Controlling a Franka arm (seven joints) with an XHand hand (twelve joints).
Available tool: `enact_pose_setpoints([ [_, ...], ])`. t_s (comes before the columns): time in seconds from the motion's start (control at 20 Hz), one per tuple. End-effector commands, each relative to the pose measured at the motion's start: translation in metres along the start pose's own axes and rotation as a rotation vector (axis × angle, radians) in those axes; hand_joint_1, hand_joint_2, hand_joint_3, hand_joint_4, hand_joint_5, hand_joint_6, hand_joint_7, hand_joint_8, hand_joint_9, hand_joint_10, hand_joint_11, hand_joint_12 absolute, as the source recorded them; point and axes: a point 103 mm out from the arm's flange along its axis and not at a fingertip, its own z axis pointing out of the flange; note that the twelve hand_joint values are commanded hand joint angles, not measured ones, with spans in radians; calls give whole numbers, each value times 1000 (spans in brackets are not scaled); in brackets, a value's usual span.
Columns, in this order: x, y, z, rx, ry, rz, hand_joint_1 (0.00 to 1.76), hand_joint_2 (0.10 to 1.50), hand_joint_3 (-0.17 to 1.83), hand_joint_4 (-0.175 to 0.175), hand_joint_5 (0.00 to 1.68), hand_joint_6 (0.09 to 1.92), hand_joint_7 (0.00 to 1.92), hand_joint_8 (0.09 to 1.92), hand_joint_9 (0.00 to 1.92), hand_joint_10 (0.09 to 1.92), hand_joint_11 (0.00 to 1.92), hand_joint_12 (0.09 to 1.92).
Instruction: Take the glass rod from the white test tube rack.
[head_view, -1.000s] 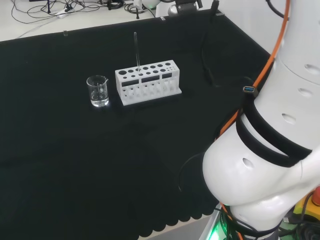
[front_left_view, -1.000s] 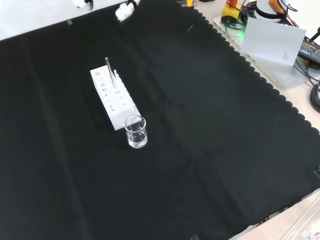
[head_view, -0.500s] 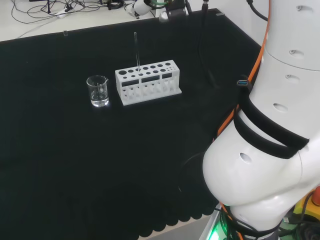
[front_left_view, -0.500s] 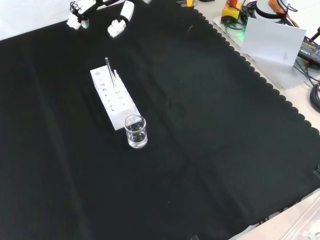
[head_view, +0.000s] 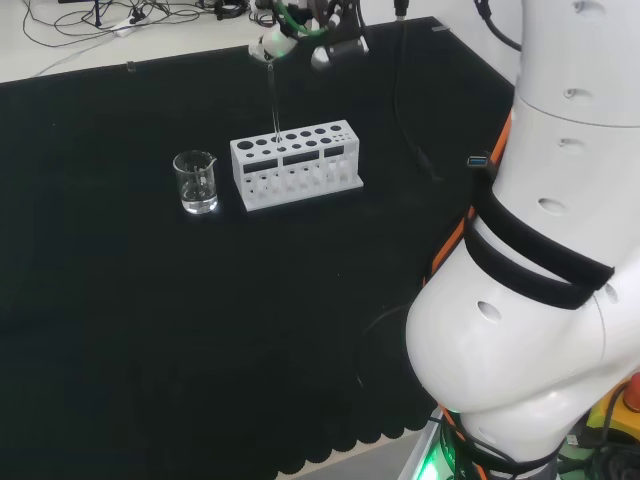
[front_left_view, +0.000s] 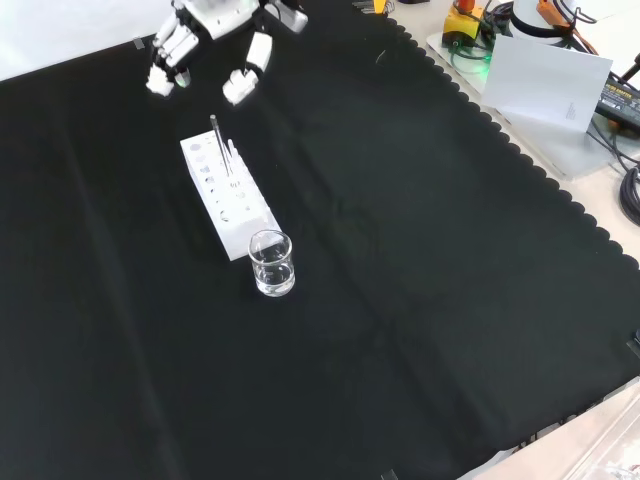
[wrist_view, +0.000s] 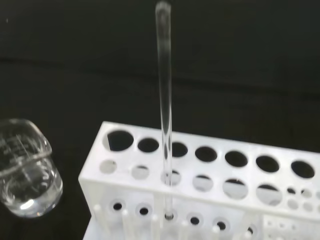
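my hand above the rack, rod not yet taken

my hand (front_left_view: 215, 40) hangs over the black cloth (front_left_view: 420, 260), just beyond the far end of the white test tube rack (front_left_view: 228, 195) in the front view. my fingers (front_left_view: 165, 62) point down and stay relaxed and spread, with the thumb (front_left_view: 248, 72) set apart from them; nothing is between them and they touch nothing. in the head view my hand (head_view: 300, 30) sits above and behind the rack (head_view: 295, 165), close to the top of the glass rod (head_view: 272, 100) but apart from it.

the glass rod (front_left_view: 218, 140) stands upright in the rack, in a hole of the row near the rack's far end as the front view shows it. in the wrist view the rod (wrist_view: 165, 100) rises straight out of one of the round holes, its lower end seated in the base of the rack (wrist_view: 200, 190), its top end free.

a small clear beaker (front_left_view: 271, 263) stands on the cloth just beside the near end of the rack in the front view; in the head view the beaker (head_view: 196, 182) is to the rack's left, and in the wrist view it (wrist_view: 25, 175) sits close by the rack's corner. it holds some clear liquid.
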Motion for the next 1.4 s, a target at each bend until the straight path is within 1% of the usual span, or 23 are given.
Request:
enact_pose_setpoints([
  [0.05, 0, 9, 20, 22, -7, -7, 594, 949, 484, -168, 268, 87, 327, 866, 696, 843, 417, 1363],
  [0.3, -5, 13, 35, 47, 1, -1, 586, 953, 487, -168, 273, 87, 342, 867, 727, 849, 434, 1363],
  [0.5, -6, 13, 46, 64, 3, 6, 585, 957, 489, -170, 289, 87, 380, 866, 832, 861, 528, 1342],
  [0.55, -7, 13, 47, 67, 2, 7, 584, 958, 489, -171, 295, 87, 397, 869, 865, 871, 554, 1341],
  [0.6, -2, 16, 47, 73, -13, 11, 585, 959, 489, -173, 303, 87, 414, 870, 892, 882, 579, 1334],
  [0.7, -1, 17, 47, 76, -11, 11, 587, 961, 489, -175, 322, 87, 460, 875, 943, 906, 630, 1321],
  [0.95, -10, 17, 55, 94, 5, 18, 589, 965, 489, -175, 379, 87, 583, 907, 1029, 945, 731, 1293],
  [1.15, -12, 19, 59, 95, 11, 17, 594, 971, 487, -175, 434, 87, 709, 958, 1092, 953, 868, 1247],
  [1.3, -13, 18, 58, 86, 10, 14, 598, 976, 485, -175, 457, 105, 757, 981, 1120, 957, 939, 1229],
  [1.4, -8, 21, 57, 93, 4, 12, 609, 984, 480, -175, 482, 166, 790, 1000, 1165, 957, 998, 1209],
])
